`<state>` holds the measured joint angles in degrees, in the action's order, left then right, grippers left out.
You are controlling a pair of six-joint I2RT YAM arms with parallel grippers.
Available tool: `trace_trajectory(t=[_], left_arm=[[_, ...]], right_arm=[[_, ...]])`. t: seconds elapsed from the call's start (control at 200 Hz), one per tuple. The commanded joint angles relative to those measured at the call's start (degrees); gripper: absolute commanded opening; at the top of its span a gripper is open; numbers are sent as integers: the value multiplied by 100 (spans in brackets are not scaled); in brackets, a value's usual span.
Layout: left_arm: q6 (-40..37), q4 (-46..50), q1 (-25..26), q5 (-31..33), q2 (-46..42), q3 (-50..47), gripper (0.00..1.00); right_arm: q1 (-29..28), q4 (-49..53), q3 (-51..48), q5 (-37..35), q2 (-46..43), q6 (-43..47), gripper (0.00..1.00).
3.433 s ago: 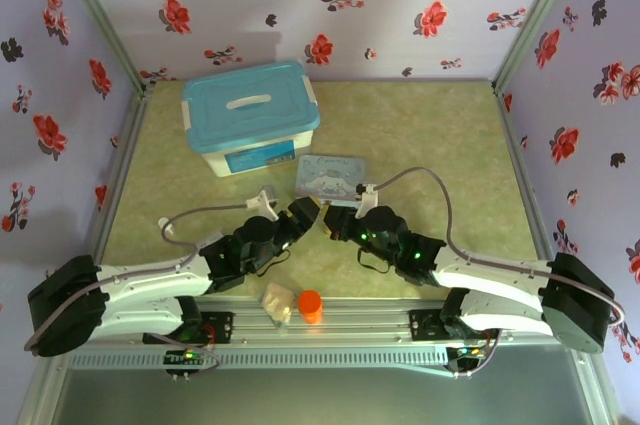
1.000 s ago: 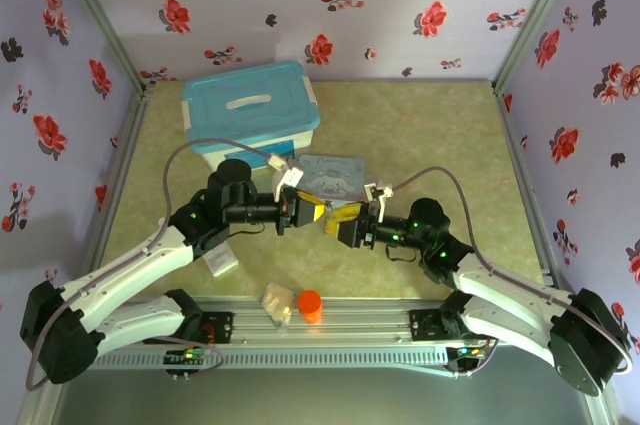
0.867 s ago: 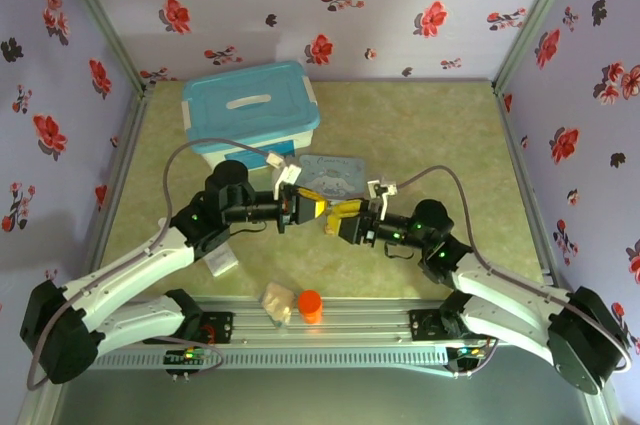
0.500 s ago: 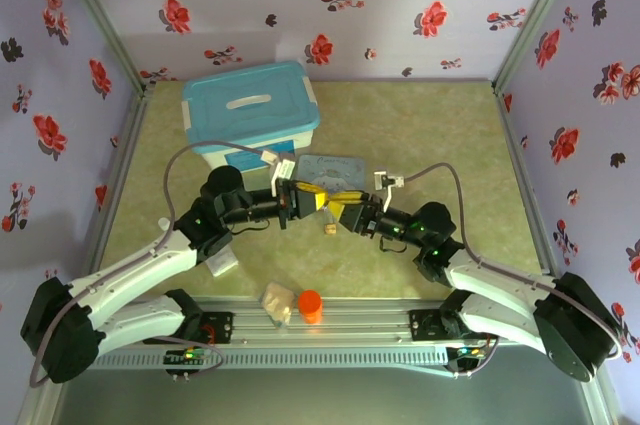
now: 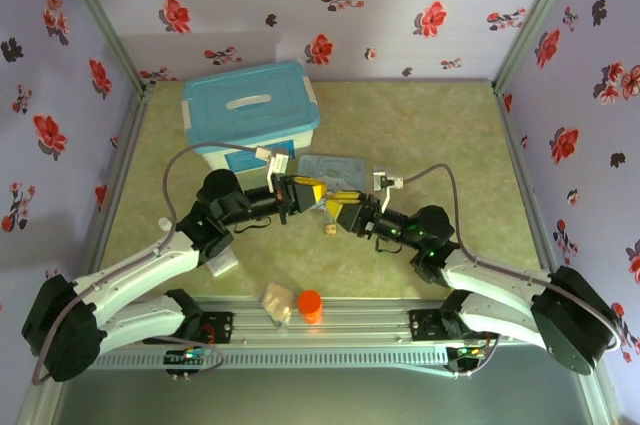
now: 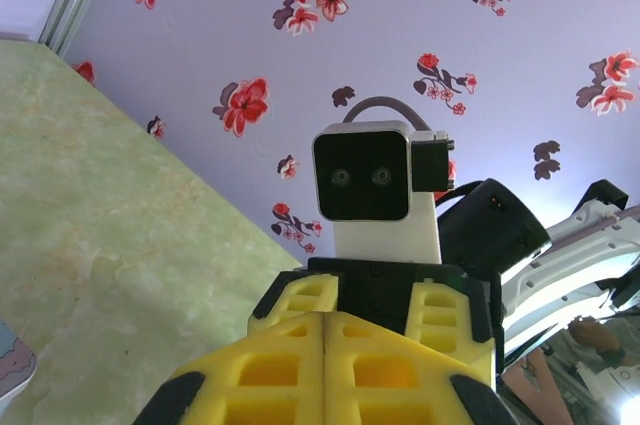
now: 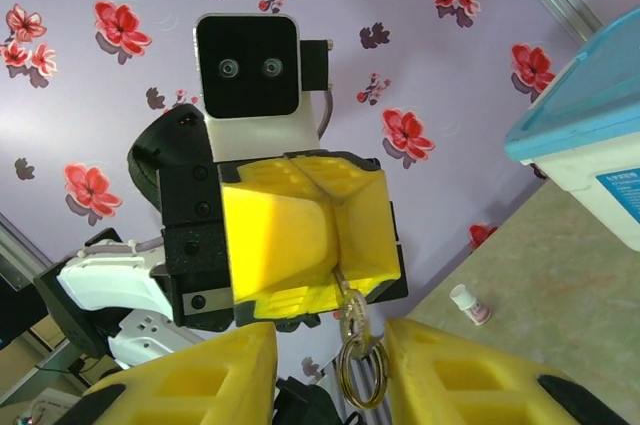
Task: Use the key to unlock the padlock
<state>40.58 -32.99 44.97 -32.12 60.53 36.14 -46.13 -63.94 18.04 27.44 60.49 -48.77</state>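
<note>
My left gripper point(image 5: 312, 195) is raised above the table and shut on the key point(image 7: 350, 307). The key is a small silvery sliver with a metal ring point(image 7: 362, 370) hanging from it. In the left wrist view the left gripper point(image 6: 325, 330) has its yellow pads pressed together. My right gripper point(image 5: 343, 207) faces it tip to tip and is open. In the right wrist view the right gripper point(image 7: 330, 345) has its fingers on either side of the hanging ring without touching it. The tiny brass padlock point(image 5: 328, 230) lies on the table just below the two grippers, held by neither.
A white box with a blue lid point(image 5: 250, 115) stands at the back left, and the pale blue cartoon tin point(image 5: 335, 167) lies just behind the grippers. An orange cylinder point(image 5: 310, 305) and a beige lump point(image 5: 277, 302) sit at the near edge. A small white bottle point(image 7: 469, 303) is on the left.
Both arms lifted from the table, met tip to tip and drifted toward the tin. The right gripper opened, and the padlock now lies on the table beneath them.
</note>
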Motion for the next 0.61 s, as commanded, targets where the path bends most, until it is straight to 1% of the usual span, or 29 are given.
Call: trace_trajectory(t=[0.0, 0.095, 0.245, 0.325, 0.435, 0.545, 0.6], left_arm=[[110, -366, -41, 6, -21, -71, 0], [113, -374, -36, 8, -72, -115, 0], [179, -496, -41, 10, -64, -202, 0], [188, -523, -45, 25, -71, -235, 0], [213, -578, -62, 91, -70, -265, 0], [303, -683, -85, 144, -42, -267, 0], [349, -788, -85, 145, 5, -265, 0]], right_arm=[[-36, -666, 98, -264, 144, -99, 29], [-35, -866, 84, -375, 275, -149, 28], [-36, -969, 119, -388, 401, -185, 24], [-33, -937, 110, -391, 404, -159, 19], [-44, -936, 70, -415, 407, -168, 19], [-69, -937, 36, -406, 426, -192, 24], [-94, -968, 46, -396, 468, -196, 24]])
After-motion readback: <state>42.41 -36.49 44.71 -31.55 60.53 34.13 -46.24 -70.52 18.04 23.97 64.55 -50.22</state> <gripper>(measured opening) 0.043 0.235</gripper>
